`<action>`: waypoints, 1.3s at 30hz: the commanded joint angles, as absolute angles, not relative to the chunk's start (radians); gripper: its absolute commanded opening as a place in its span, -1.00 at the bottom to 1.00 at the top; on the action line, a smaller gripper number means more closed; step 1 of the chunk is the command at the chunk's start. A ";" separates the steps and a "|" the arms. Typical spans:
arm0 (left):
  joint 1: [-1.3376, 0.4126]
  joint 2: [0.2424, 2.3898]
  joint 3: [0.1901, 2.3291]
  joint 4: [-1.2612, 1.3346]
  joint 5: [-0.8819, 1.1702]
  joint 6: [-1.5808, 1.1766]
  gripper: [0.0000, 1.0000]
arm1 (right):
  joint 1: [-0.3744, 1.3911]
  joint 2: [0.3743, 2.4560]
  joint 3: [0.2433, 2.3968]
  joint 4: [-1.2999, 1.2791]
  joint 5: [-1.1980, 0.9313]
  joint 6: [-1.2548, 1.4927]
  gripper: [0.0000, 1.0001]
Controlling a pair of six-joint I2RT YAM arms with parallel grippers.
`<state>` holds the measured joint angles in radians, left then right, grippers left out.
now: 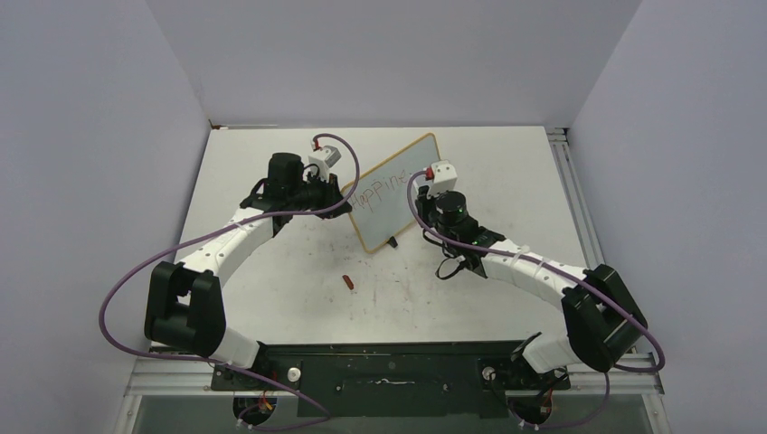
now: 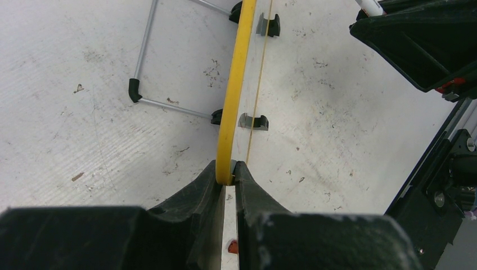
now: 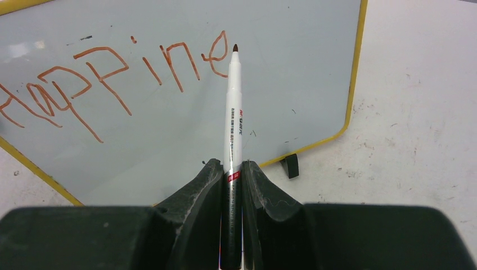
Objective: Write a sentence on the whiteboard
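The whiteboard (image 1: 394, 192) stands tilted at the table's middle back, glossy white with a yellow frame (image 3: 353, 79). Red lettering (image 3: 107, 73) on it reads "Happine"; it also shows in the top view (image 1: 378, 186). My left gripper (image 2: 231, 171) is shut on the board's yellow edge (image 2: 233, 84), seen edge-on. My right gripper (image 3: 232, 169) is shut on a white marker (image 3: 233, 112), its dark red tip (image 3: 235, 48) just right of the last "e", at or very near the board.
A red marker cap (image 1: 349, 283) lies on the table in front of the board. The board's wire stand (image 2: 147, 67) and black feet (image 3: 291, 166) rest on the scuffed white tabletop (image 2: 84, 140). A metal rail (image 1: 575, 199) runs along the right edge.
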<state>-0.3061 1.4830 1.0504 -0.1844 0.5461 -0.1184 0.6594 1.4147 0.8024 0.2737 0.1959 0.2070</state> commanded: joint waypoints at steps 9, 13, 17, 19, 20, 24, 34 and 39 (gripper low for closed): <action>-0.308 1.440 1.078 -0.198 0.514 -0.087 -1.00 | 0.612 1.420 0.843 0.328 0.119 0.177 -0.89; -0.308 1.445 1.083 -0.201 0.518 -0.086 -1.00 | 0.604 1.436 0.851 0.338 0.111 0.175 -0.89; -0.308 1.441 1.081 -0.201 0.517 -0.086 -1.00 | 0.599 1.452 0.858 0.345 0.111 0.173 -0.89; -0.308 1.442 1.082 -0.201 0.517 -0.086 -1.00 | 0.596 1.460 0.862 0.350 0.108 0.169 -0.89; -0.308 1.443 1.083 -0.201 0.517 -0.086 -1.00 | 0.593 1.465 0.867 0.350 0.107 0.168 -0.89; -0.308 1.443 1.081 -0.201 0.519 -0.086 -1.00 | 0.586 1.487 0.886 0.355 0.109 0.163 -0.89; -0.308 1.443 1.082 -0.202 0.522 -0.086 -1.00 | 0.572 1.532 0.915 0.359 0.094 0.163 -0.89; -0.308 1.441 1.082 -0.202 0.522 -0.084 -1.00 | 0.573 1.537 0.919 0.359 0.085 0.160 -0.89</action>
